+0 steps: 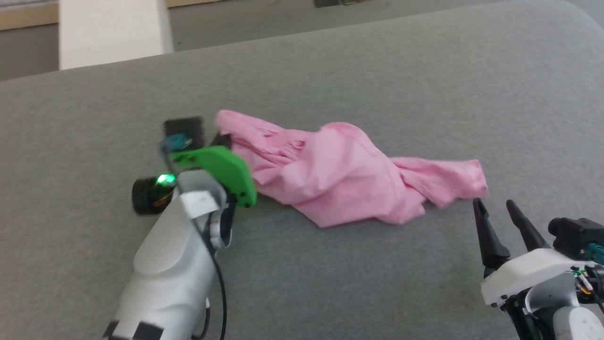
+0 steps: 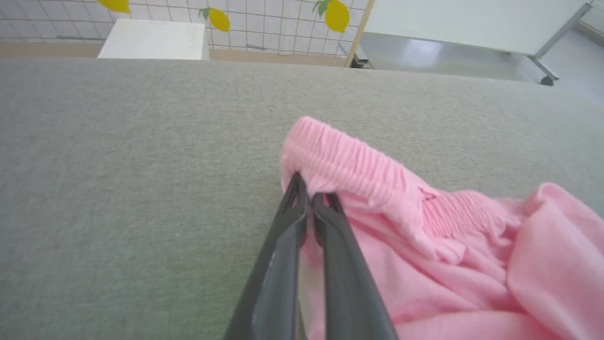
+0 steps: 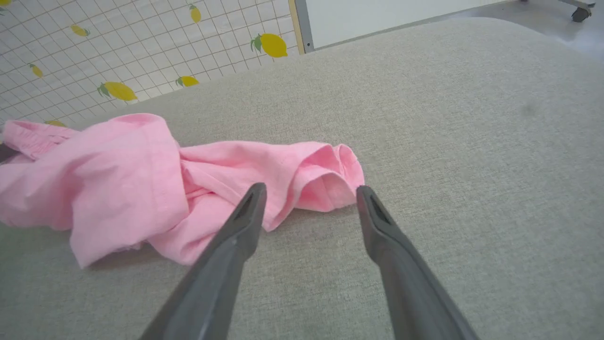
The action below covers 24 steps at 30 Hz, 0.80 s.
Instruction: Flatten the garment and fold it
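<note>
The pink shorts (image 1: 339,170) lie crumpled and twisted across the middle of the grey cushioned surface (image 1: 377,85). My left gripper (image 2: 309,191) is shut on the garment just under the gathered waistband (image 2: 349,165) at its left end; in the head view that hand (image 1: 222,141) sits against the cloth's left edge. My right gripper (image 1: 495,205) stands open just off the garment's right tip, nothing between its fingers. In the right wrist view the leg opening (image 3: 330,182) lies just beyond the right gripper (image 3: 309,191). No white label is visible.
The grey surface's far edge (image 1: 188,49) runs across the top of the head view, with a white block (image 1: 111,30) behind it. A tiled wall with lemon prints (image 3: 118,89) and a white panel (image 2: 472,21) stand beyond. Bare cushion surrounds the cloth.
</note>
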Available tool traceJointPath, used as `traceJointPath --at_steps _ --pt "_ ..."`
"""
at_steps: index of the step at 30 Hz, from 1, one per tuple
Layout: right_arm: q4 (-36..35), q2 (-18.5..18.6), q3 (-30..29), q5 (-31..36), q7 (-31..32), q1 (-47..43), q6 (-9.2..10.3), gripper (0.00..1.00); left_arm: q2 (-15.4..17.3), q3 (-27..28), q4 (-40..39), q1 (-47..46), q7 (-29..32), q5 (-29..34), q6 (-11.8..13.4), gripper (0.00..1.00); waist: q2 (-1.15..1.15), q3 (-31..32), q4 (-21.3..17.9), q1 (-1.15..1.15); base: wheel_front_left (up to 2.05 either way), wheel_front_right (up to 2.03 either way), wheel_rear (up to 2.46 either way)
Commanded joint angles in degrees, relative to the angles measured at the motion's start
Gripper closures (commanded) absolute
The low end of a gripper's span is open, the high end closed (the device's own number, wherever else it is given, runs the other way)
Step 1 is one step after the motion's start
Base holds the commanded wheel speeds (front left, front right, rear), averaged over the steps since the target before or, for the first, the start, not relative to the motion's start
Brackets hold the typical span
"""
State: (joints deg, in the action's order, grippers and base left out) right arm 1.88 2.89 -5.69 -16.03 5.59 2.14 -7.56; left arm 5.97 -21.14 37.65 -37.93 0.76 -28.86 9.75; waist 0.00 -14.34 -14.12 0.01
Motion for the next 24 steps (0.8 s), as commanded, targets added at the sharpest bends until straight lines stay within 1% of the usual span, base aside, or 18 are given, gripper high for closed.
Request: traceJointPath --at_steps 1,2,5,7,9,10,11,12,16,18,21,24 --pt "-0.7 0.0 -0.2 0.6 0.2 0.5 0.08 0.0 0.5 1.6 -0.8 2.5 -2.2 -1.4 1.2 1.0 0.0 2.7 5.6 -0.01 0.0 0.0 0.0" --pt "-1.2 0.0 -0.3 0.9 0.5 0.4 0.08 0.0 0.6 2.9 -1.5 4.2 -3.8 -2.2 2.1 1.0 0.0 3.1 6.8 -0.01 0.0 0.0 0.0" --pt "-2.6 0.0 -0.2 1.5 1.2 0.1 0.08 0.0 0.7 5.0 -3.7 9.4 -6.0 -3.9 3.3 1.0 0.0 3.8 9.9 -0.01 0.0 0.0 0.0" --pt "-3.7 0.0 0.2 2.0 1.8 0.4 0.08 0.0 0.7 5.4 -5.3 13.1 -6.4 -4.9 3.4 1.0 0.0 4.1 11.8 -0.01 0.0 0.0 0.0" --pt "-4.7 0.0 0.9 2.8 2.6 1.0 0.08 0.0 0.4 4.8 -7.2 16.2 -6.4 -5.5 2.7 1.0 0.0 4.2 13.7 -0.01 0.0 0.0 0.0" --pt "-5.1 0.0 1.5 3.2 3.3 1.5 0.08 0.0 0.0 4.7 -8.4 17.7 -6.5 -6.3 2.2 0.96 0.0 4.1 14.6 -0.01 0.0 0.0 0.0" --pt "-5.4 0.0 2.1 3.8 3.8 2.1 0.08 0.0 -0.1 4.5 -9.5 18.7 -7.1 -6.4 1.8 0.45 0.0 4.0 15.4 -0.01 0.0 0.0 0.0" --pt "-5.6 0.0 3.1 4.4 4.6 3.2 0.08 0.0 -0.3 4.3 -10.5 19.8 -7.9 -6.6 1.3 0.0 0.0 3.9 16.2 -0.01 0.0 0.0 0.0" --pt "-4.8 0.1 7.6 5.5 8.1 8.3 0.08 0.0 -1.1 3.9 -14.5 22.2 -12.4 -6.9 -0.4 0.0 0.0 2.9 18.4 -0.01 0.0 0.0 0.0" --pt "-3.5 1.5 10.3 6.0 10.3 11.9 0.08 0.0 -1.1 4.2 -16.5 22.7 -14.3 -5.9 -0.8 0.0 0.0 2.1 19.3 -0.01 0.0 0.0 0.0" --pt "0.4 4.1 14.2 5.8 14.6 18.6 0.08 0.0 -1.3 6.1 -20.6 22.8 -15.6 -2.8 -0.9 0.0 0.0 0.4 21.3 -0.01 0.0 0.0 0.0" --pt "5.8 6.3 17.0 4.4 19.3 24.7 0.08 0.0 -1.8 8.8 -26.9 23.1 -15.7 3.3 -0.9 0.0 0.0 -1.1 23.5 -0.01 0.0 0.0 0.0"
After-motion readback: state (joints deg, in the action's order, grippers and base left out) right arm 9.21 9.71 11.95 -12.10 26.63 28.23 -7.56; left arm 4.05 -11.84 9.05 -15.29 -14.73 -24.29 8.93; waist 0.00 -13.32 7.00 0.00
